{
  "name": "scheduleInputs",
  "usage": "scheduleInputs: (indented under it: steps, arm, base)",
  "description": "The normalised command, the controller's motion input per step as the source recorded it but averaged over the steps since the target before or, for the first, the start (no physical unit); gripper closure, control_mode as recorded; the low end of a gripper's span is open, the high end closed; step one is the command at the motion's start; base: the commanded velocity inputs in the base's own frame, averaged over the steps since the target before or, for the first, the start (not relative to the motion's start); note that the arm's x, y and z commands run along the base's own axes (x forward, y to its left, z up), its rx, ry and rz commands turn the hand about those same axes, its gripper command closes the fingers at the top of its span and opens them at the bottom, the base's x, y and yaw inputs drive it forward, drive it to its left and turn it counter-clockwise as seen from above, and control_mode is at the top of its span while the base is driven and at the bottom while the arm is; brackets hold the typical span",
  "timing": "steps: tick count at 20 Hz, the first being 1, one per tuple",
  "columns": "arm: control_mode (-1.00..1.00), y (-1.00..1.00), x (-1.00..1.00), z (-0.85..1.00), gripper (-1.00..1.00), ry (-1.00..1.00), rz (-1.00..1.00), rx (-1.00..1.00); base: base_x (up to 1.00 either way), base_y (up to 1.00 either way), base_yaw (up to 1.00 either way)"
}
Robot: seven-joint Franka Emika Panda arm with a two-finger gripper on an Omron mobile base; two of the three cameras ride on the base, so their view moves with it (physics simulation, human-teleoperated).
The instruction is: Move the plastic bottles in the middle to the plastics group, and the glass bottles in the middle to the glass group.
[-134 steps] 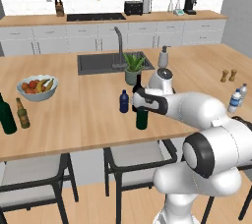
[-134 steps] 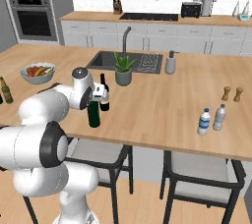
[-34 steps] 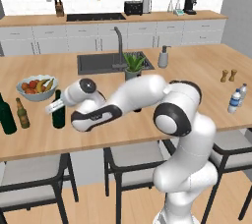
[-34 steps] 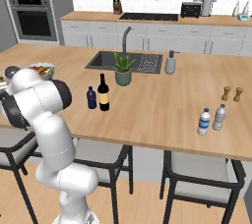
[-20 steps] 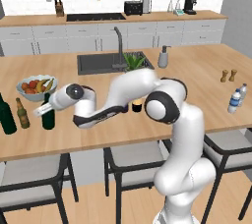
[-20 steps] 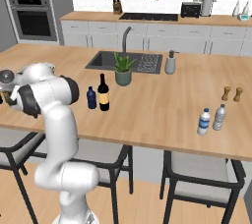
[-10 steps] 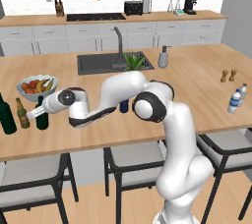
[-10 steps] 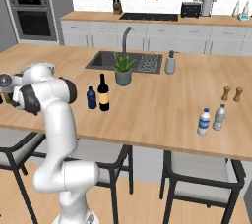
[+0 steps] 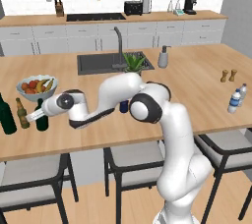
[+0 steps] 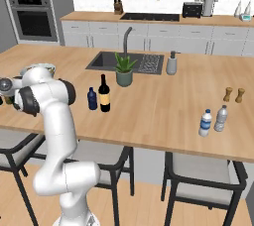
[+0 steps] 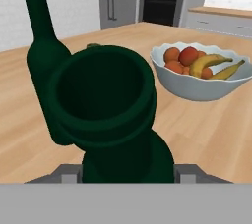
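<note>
While the arm (image 9: 118,93) stretches far to its left over the island (image 9: 197,95), the slim green bottle (image 9: 42,117) it carried has come to stand upright on the wood just beside the amber bottle (image 9: 21,113) and the stout green bottle (image 9: 7,116), in front of the fruit bowl (image 9: 36,87); seconds ago it stood mid-island by the blue bottle. The gripper (image 9: 30,116) is clenched around the slim bottle's neck, whose open mouth (image 11: 101,90) looms in the hand view; the fingers themselves show on either side of it. In the left base view the arm covers most of the blue bottle (image 10: 92,98) and the labelled wine bottle (image 10: 104,94). Two water bottles (image 10: 212,120) stand far right, near two shakers (image 10: 234,94).
</note>
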Motion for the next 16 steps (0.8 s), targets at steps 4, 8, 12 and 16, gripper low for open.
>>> scheduleInputs:
  steps: [4,8,12,16]
  arm:
    - [-1.00,0.00,0.13,-0.17,1.00,0.00,0.00,0.00]
    - [-1.00,0.00,0.19,0.00,1.00,0.06,0.00,0.00]
    - [-1.00,0.00,0.08,0.01,1.00,0.05,0.00,0.00]
    - [-1.00,0.00,0.00,0.00,1.00,0.00,0.00,0.00]
  base:
    - [0.00,0.00,0.00]
    - [0.00,0.00,0.00]
    - [0.00,0.00,0.00]
    - [0.00,0.00,0.00]
